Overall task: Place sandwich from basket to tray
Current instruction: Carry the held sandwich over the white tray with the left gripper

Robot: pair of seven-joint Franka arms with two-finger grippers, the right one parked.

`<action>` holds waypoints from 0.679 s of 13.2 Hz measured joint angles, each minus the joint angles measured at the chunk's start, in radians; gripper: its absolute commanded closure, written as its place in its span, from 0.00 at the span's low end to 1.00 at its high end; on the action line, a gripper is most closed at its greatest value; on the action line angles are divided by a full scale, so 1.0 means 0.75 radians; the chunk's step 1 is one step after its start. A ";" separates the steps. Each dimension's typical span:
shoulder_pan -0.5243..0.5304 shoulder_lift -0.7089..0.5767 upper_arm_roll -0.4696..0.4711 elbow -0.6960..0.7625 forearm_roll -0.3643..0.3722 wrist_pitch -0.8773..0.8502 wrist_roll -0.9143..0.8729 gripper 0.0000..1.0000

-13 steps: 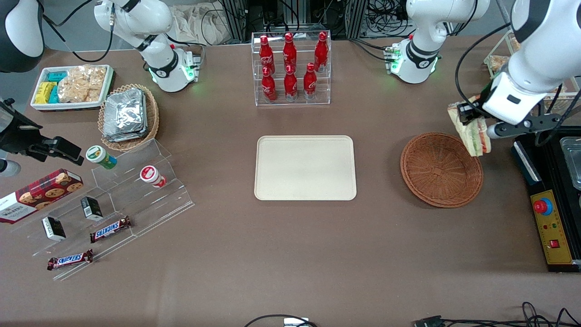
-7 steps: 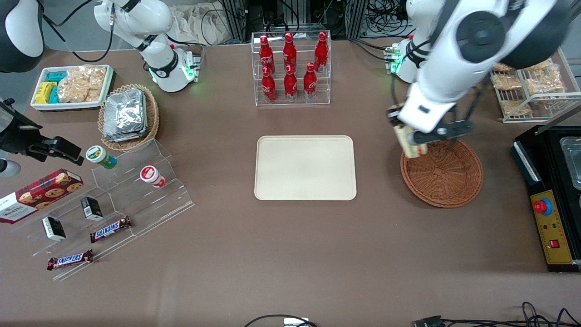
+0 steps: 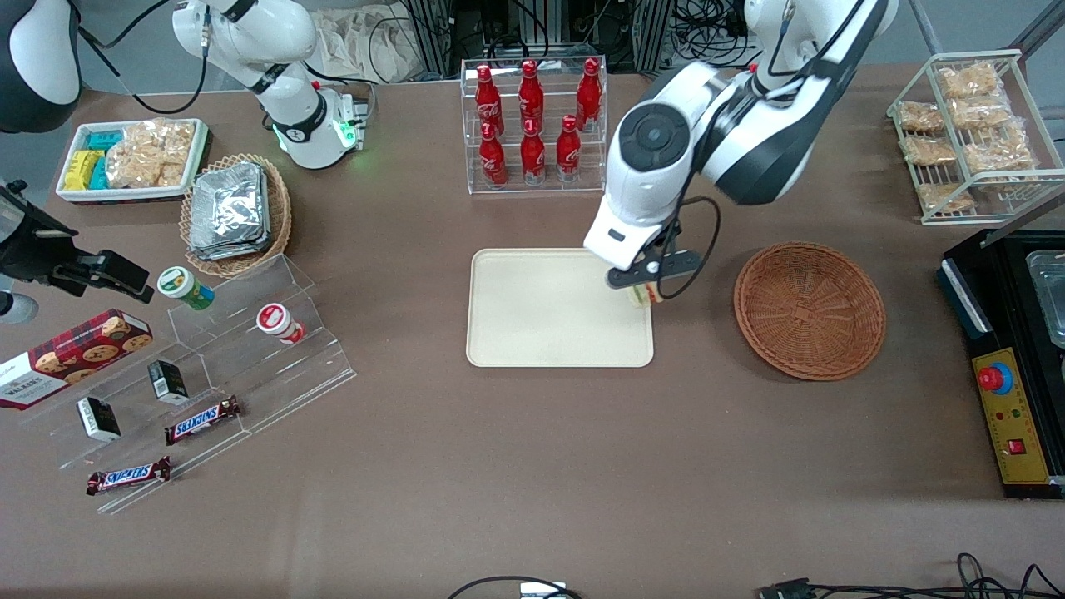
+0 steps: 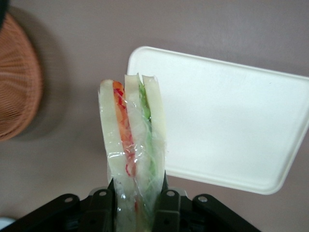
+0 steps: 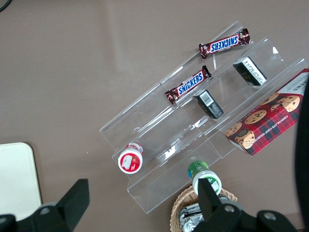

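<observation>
At the centre of the front view, the gripper (image 3: 642, 291) is held above the tray (image 3: 532, 333) edge nearest the basket (image 3: 809, 309), clenched on the sandwich (image 4: 133, 145), which is carried upright between the fingers (image 4: 166, 205). The basket stands empty beside the tray. A rack of red bottles (image 3: 532, 125) is seen in the upper middle, well apart.

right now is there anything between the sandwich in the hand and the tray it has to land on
Nothing visible. The hand holds the sandwich above the edge of the tray that lies nearest the basket. The tray's surface is bare, and the wrist view shows only table and tray under the sandwich.
</observation>
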 measured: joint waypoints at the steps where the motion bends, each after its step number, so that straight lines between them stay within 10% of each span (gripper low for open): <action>1: 0.004 0.016 0.002 -0.095 0.006 0.133 0.000 0.69; 9: 0.029 0.247 0.016 -0.296 0.172 0.540 0.001 0.68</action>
